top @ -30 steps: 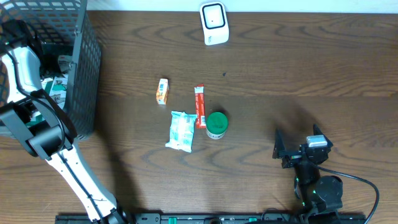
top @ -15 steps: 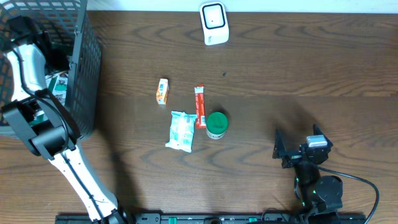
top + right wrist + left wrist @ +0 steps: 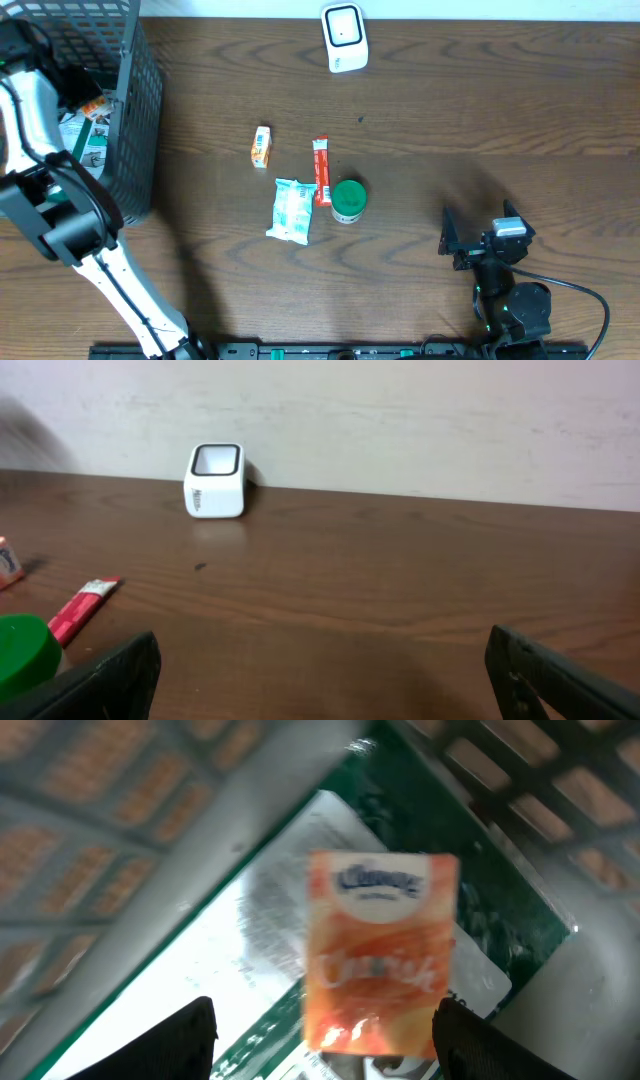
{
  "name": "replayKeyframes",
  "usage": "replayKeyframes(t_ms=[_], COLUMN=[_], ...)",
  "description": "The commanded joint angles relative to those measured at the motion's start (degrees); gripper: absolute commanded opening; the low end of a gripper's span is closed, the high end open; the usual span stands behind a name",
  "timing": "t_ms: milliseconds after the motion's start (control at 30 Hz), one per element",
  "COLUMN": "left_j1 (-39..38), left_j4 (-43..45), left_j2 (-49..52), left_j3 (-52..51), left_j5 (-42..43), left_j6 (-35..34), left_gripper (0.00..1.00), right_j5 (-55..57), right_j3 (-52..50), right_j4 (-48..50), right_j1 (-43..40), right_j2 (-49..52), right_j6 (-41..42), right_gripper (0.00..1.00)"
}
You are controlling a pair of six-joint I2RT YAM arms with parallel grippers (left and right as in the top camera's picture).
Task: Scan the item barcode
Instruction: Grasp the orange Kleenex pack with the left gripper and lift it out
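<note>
Dark wooden table fills the overhead view, with a white scanner at its far edge, window turned up so a code can be shown to it from above. A grey mesh basket stands at the left end. Well apart from both, four goods lie close together mid-table: a small orange box, a red stick sachet, a green-lidded tub touching the sachet, and a white and green packet. The left arm bends over the basket rim with its end down inside. The right gripper sits at the near right, clear of everything, apparently parked to leave room.

From the left wrist, the left gripper looks straight down into the basket. Its fingers are spread, and an orange tissue pack lies between them, blurred, on top of green and white packaging. Space shows on the left side of the pack, so I judge it is not pinched. Whether the pack is being fetched for scanning or left there, I cannot tell.

From the right wrist, the fingers are spread wide around nothing. They face the scanner across bare wood, with the tub and sachet off to the left.
</note>
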Motion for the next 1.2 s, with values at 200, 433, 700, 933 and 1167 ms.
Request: replayKeyframes(t_ms=[200, 433, 700, 933, 1167], left_j1=[2.29, 2.29, 2.4, 2.4, 2.4], left_j4=[0.33, 2.34, 5.75, 6.05, 6.88], left_j2=[-1.14, 0.37, 2.05, 5.9, 3.65], left_j3=[-0.28, -1.6, -4.72, -4.74, -4.0], left_j5=[11.26, 10.54, 7.37, 7.72, 9.79], left_j6=[-6.58, -6.71, -8.07, -8.04, -8.02], left_gripper=[0.7, 0.7, 0.7, 0.36, 0.08], right_j5=[0.52, 0.55, 0.55, 0.52, 0.55], right_j3=[-0.04, -0.04, -0.04, -0.04, -0.04], right_j4=[-0.22, -0.22, -0.2, -0.22, -0.22], right_j1=[-0.24, -0.24, -0.24, -0.24, -0.24], right_j2=[-0.09, -0.09, -0.09, -0.09, -0.09], right_j6=[0.98, 0.98, 0.98, 0.98, 0.98], right_gripper=[0.99, 0.99, 0.99, 0.99, 0.99])
